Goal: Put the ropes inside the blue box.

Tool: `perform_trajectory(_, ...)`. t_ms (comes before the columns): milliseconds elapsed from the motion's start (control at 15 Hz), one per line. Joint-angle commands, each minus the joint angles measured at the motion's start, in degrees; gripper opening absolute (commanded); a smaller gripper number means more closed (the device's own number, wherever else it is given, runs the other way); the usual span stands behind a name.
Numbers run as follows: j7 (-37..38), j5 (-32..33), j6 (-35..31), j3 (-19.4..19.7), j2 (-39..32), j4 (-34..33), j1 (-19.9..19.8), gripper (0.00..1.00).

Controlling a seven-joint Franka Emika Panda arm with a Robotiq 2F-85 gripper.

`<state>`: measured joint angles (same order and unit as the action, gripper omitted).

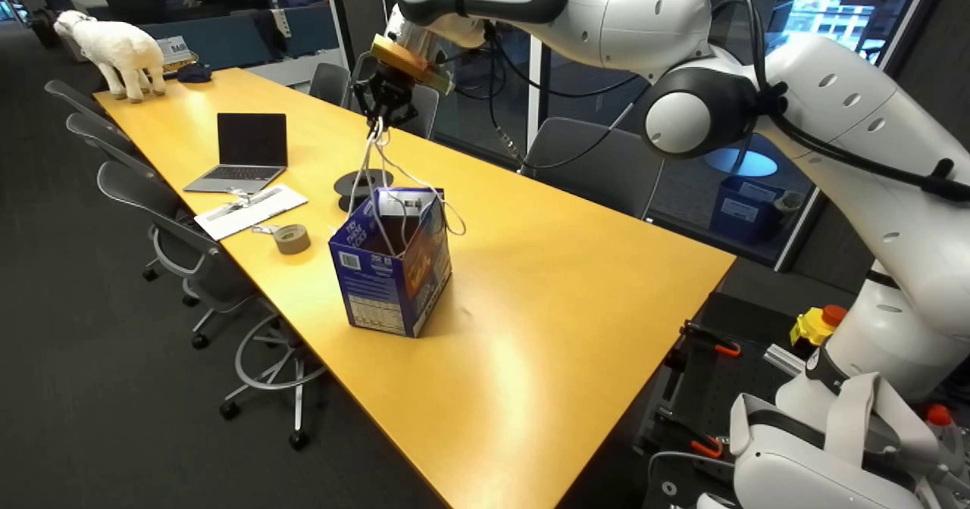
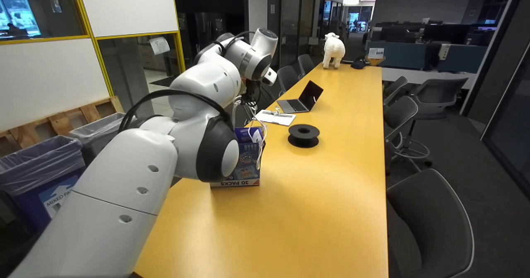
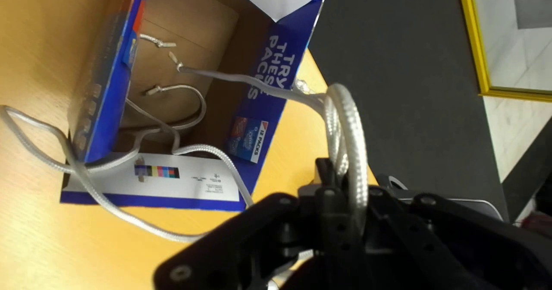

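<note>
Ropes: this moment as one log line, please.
gripper: closed on ropes | ropes: partly inside box, partly hanging outside | release: not yet

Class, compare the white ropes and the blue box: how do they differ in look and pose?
The ropes are whitish and unprinted; the blue box carries words and pictures. The ropes bend in loose loops; the box has flat sides. The ropes hang from the gripper, some ends inside the box, while the box stands on the table. Both show white, though the box only in places.
</note>
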<state>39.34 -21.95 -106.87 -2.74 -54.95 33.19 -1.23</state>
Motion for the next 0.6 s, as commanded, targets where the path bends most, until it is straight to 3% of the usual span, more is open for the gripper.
perform_trajectory(0, -2.2, -0.9, 2.5, -1.3, 0.7, -3.5, -1.6, 0.02)
perform_trajectory(533, -3.0, -1.1, 2.2, -2.3, 1.2, -5.2, -2.8, 0.02)
